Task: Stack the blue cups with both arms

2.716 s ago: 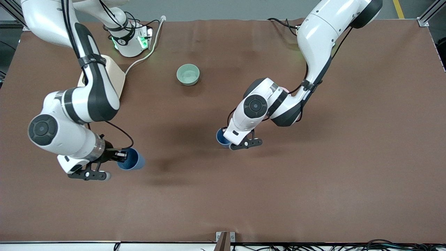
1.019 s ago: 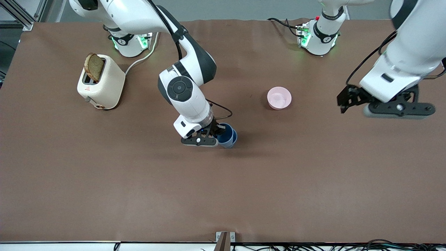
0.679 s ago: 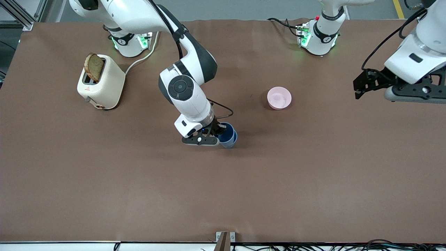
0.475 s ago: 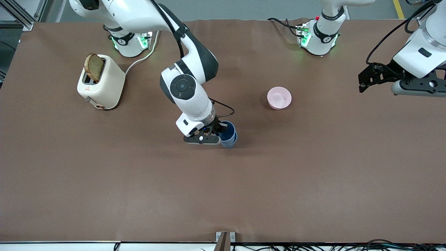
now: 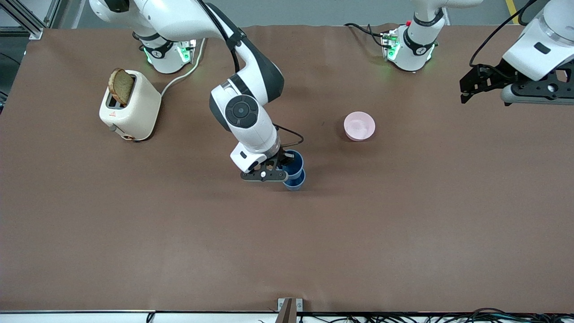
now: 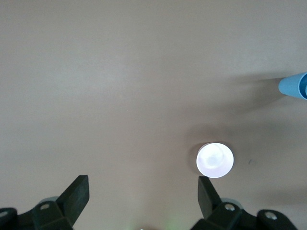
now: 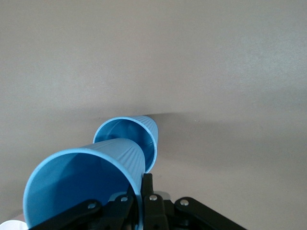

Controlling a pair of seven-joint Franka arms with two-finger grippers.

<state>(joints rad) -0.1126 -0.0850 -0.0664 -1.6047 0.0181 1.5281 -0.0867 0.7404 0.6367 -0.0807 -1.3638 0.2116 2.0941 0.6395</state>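
The right gripper (image 5: 281,167) is gripping 1 blue cup (image 5: 293,160) by its rim, now lifted slightly above the second cup (image 5: 296,181) mid-table; insertion is pending. The left gripper (image 5: 473,80), open, is retreating toward its table end.

**Right arm carries cup to second cup; left arm withdrawn**

Since 2.7 s ago the right tool (image 5: 283,167) has carried its small matte-blue tapered plastic cup (image 5: 293,160) from the right arm's end of the brown surface (image 5: 403,224) to mid-surface. Over the last second this cup has risen slightly above the second identical blue cup (image 5: 296,181), rim pinched. The left tool (image 5: 466,85), fingers spread, has left that second cup and retreated upward toward the left arm's end.
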